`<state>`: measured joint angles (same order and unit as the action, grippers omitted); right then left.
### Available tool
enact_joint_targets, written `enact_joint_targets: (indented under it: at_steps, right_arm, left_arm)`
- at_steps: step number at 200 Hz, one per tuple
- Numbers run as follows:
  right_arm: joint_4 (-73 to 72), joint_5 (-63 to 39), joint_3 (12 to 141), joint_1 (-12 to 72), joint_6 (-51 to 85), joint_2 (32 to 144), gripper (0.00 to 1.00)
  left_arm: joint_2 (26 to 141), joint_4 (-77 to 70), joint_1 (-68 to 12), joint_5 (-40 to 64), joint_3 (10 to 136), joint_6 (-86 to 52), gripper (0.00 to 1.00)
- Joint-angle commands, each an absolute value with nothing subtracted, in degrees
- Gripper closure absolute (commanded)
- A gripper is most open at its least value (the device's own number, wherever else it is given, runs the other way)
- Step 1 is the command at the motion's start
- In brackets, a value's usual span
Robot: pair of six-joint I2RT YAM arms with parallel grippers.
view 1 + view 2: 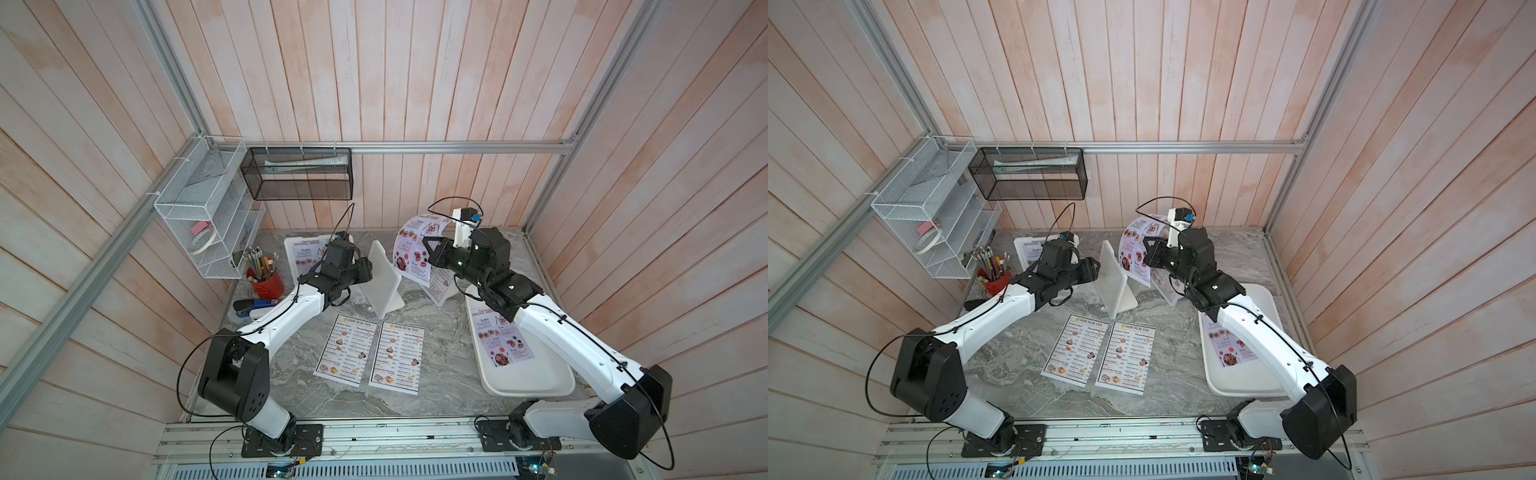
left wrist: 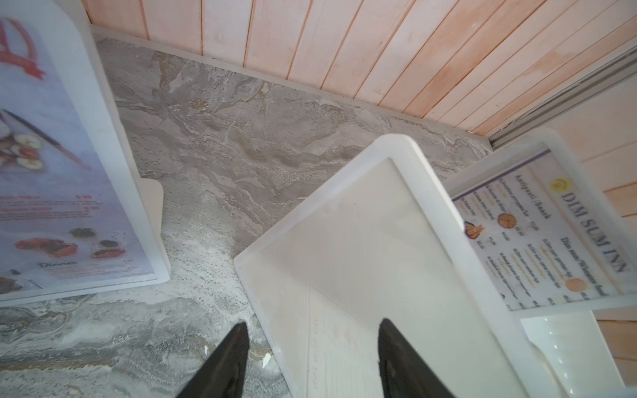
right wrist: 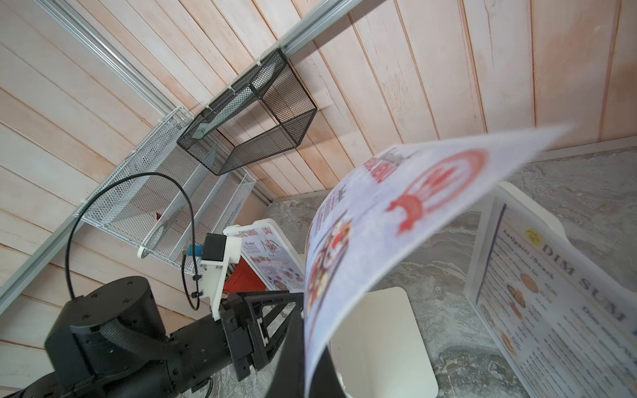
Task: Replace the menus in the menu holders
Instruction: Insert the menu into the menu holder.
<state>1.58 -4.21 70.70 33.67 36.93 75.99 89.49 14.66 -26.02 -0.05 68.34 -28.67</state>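
The step in hand looks like loading the second of 3 frames. The right gripper (image 1: 427, 247) has its jaws closed on a lilac SPECIAL MENU sheet (image 1: 408, 248), which hangs curled in the air at the far right of centre. The empty holder (image 1: 384, 276) stands mid-worktop just left of it. The left gripper (image 2: 313, 322) has its jaws part open beside that frame's face; whether they press on it I cannot tell. The far-left holder (image 1: 301, 254) already shows a lilac menu, the right holder (image 3: 551, 293) has a DIM SUM INN sheet in it, and 2 removed sheets (image 1: 347, 353) lie flat near the front. Next, the limp sheet's free edge probably needs lining up with the empty frame's opening, which I cannot make out, while the frame is steadied. The right holder sits close behind the sheet and could snag it. A white tray (image 1: 528, 386) on the right holds 1 spare lilac menu (image 1: 503, 340); a red pencil cup (image 1: 266, 284) stands clear at the left.
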Motion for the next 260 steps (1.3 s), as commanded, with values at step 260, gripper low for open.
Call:
enact_joint_targets:
  at_steps: [260]
  right_arm:
    - [-18.60,-13.80,71.36,32.05,20.22,90.06,1.00]
  left_arm:
    - [73.73,26.78,-27.83,-4.66,66.98,-27.21,0.37]
